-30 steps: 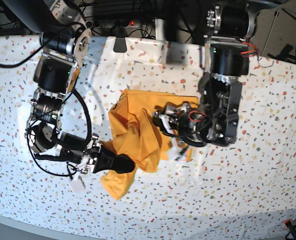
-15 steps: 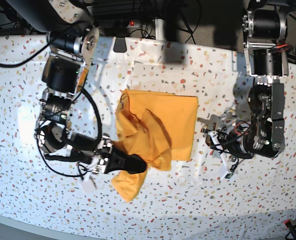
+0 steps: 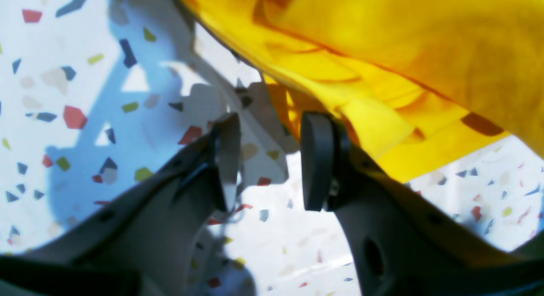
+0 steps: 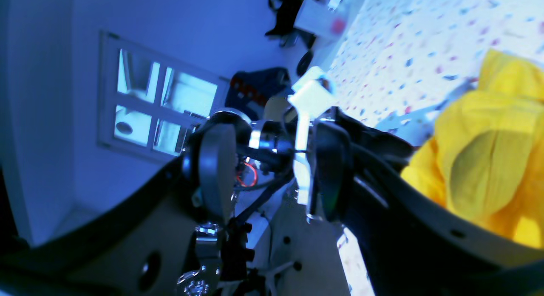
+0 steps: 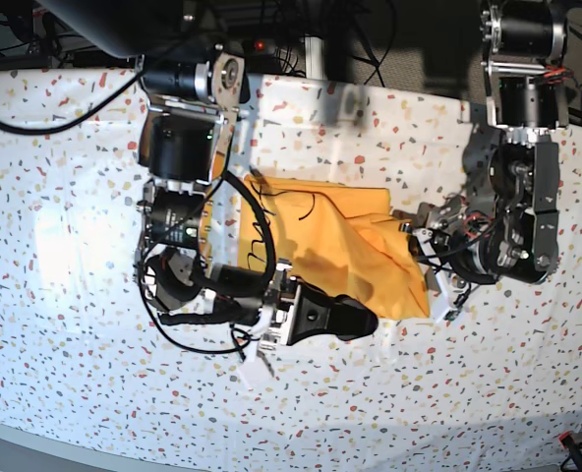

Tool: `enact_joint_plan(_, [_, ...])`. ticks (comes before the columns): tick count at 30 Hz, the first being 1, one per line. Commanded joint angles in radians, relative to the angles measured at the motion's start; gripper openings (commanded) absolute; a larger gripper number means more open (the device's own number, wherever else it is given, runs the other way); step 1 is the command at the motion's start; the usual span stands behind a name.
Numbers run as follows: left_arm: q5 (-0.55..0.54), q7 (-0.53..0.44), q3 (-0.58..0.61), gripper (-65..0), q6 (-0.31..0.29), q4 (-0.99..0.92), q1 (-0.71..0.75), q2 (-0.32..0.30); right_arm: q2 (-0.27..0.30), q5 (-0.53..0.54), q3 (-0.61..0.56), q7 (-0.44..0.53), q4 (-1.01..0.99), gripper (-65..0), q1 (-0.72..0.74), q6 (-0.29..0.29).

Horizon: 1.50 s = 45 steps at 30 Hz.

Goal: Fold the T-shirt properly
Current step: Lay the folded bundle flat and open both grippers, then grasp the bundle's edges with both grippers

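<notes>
The mustard-orange T-shirt [image 5: 320,231] lies in a rough folded shape in the middle of the white speckled tablecloth [image 5: 65,295]. My right gripper [image 5: 355,320] is at the shirt's near edge. In the right wrist view [image 4: 272,173] its jaws stand apart with nothing between them, and the shirt [image 4: 488,160] bulges to their right. My left gripper [image 5: 438,292] is at the shirt's right corner. In the left wrist view [image 3: 267,164] it is open and empty just above the cloth, and the shirt's layered edge [image 3: 425,54] lies next to one finger [image 3: 318,160].
Both arm bodies hang over the table: one column stands over the shirt's left side [image 5: 178,197], the other at the right [image 5: 522,197]. Cables and a stand crowd the far edge [image 5: 271,44]. The near table edge runs along the bottom [image 5: 271,457].
My right gripper carried the bunched left flap rightward across the shirt and let it go; the shirt now lies flatter and wider. My left gripper moved rightward from over the shirt's middle, and the shirt's right corner now lies by it.
</notes>
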Motion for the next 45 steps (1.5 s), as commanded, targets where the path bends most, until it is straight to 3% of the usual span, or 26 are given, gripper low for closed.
enact_joint_plan(1, [0.023,-0.019,0.000,-41.8,0.003,0.019,-0.026,-0.006,-0.003,0.034,-0.003,0.012,0.018,-34.4,0.044,0.005])
enact_joint_plan(5, [0.145,-0.058,0.000,-41.8,0.005,0.019,-0.026,-0.006,0.014,0.018,-0.003,0.012,0.018,-34.4,0.086,0.005])
enact_joint_plan(7, [0.179,-0.089,-0.001,-41.8,0.044,0.026,-0.026,-0.006,0.034,-0.077,-0.003,0.021,0.018,-34.4,0.113,0.005])
enact_joint_plan(10, [0.245,-0.151,-0.001,-41.8,0.106,0.080,-0.024,-0.006,0.059,-0.426,-0.003,0.230,0.018,-34.4,0.149,0.005])
enact_joint_plan(13, [0.228,-0.158,-0.001,-41.8,0.147,0.200,-0.013,-0.006,0.071,-0.821,-0.003,0.481,0.018,-34.4,0.155,0.005])
enact_joint_plan(15, [0.163,-0.158,-0.001,-41.8,0.161,0.303,0.005,-0.005,0.082,-0.967,-0.004,0.593,0.014,-34.4,0.152,0.005])
enact_joint_plan(17, [0.086,-0.174,-0.001,-41.8,0.160,0.387,0.042,-0.005,0.093,-1.036,-0.005,0.652,0.008,-34.5,0.152,0.005])
enact_joint_plan(22, [-0.090,-0.276,0.000,-41.8,0.149,0.437,0.189,0.015,0.145,-1.134,-0.037,0.734,-0.051,-34.5,0.147,0.005])
enact_joint_plan(26, [-0.064,-0.376,0.000,-41.8,0.108,0.437,0.303,0.016,0.181,-1.156,-0.089,0.752,-0.164,-34.5,0.146,0.005])
enact_joint_plan(33, [-0.021,-0.392,0.000,-41.8,0.104,0.438,0.374,0.016,0.177,-1.155,-0.176,0.775,-0.257,-34.5,0.146,0.005])
enact_joint_plan(38, [-0.254,-0.402,0.000,-41.8,0.087,0.465,0.325,0.023,0.160,-1.154,-0.201,0.803,-0.257,-34.5,0.146,0.005])
enact_joint_plan(40, [-0.237,-0.437,0.000,-41.8,0.031,0.463,0.301,0.057,0.158,-1.152,-0.200,0.802,-0.257,-34.5,0.146,0.005])
enact_joint_plan(45, [-0.130,-0.495,0.000,-41.8,0.032,0.401,0.236,0.131,0.159,-1.148,-0.200,0.792,-0.257,-34.5,0.147,0.005])
